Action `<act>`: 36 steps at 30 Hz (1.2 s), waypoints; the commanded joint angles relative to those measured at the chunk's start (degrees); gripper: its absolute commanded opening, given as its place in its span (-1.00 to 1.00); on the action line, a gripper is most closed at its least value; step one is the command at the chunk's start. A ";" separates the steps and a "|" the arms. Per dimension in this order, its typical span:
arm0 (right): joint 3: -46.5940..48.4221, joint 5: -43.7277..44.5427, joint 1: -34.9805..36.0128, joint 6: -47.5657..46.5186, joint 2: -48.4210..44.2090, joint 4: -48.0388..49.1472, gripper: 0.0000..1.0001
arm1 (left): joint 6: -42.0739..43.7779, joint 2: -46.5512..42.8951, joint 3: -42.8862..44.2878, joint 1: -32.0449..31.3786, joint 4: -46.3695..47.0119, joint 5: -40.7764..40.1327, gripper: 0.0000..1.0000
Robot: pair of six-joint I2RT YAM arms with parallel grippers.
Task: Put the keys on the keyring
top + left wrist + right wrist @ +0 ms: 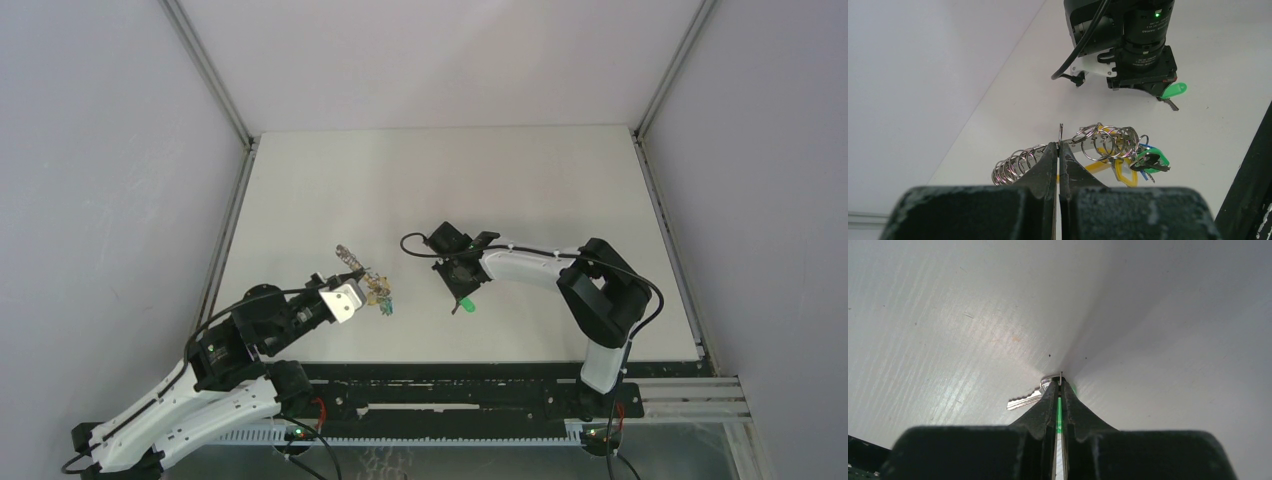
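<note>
My left gripper (pixel 1059 144) is shut on the keyring (pixel 1018 162), a row of silvery split rings on a flat metal bar with a yellow band (pixel 1122 171). It holds it well above the table (pixel 362 284). Green and blue keys (pixel 1151 161) hang at the ring's right end. My right gripper (pixel 1060 385) is shut on a green-headed key (pixel 1024 400), its silver blade sticking out left. In the top view this key (pixel 466 304) shows under the right gripper (pixel 462 285), right of the keyring. In the left wrist view the green head (pixel 1174 91) shows below the right wrist.
The white table (pixel 520 180) has raised rails at its left and right edges. The right arm (pixel 600 290) reaches in from the near right. A black cable (pixel 415 245) loops off the right wrist. Grey walls close in the back and sides.
</note>
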 commanded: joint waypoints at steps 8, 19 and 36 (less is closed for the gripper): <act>0.77 2.72 1.49 -6.38 -6.74 2.58 -1.00 | -0.84 0.35 -1.15 0.39 4.14 3.43 -1.00; -2.90 -1.60 2.60 -16.10 -24.44 6.83 -1.00 | -0.13 3.04 1.79 0.36 3.51 8.37 -1.00; -8.67 -20.66 3.85 -37.07 -42.54 16.11 -1.00 | 5.75 13.82 11.41 0.33 1.42 19.82 -1.00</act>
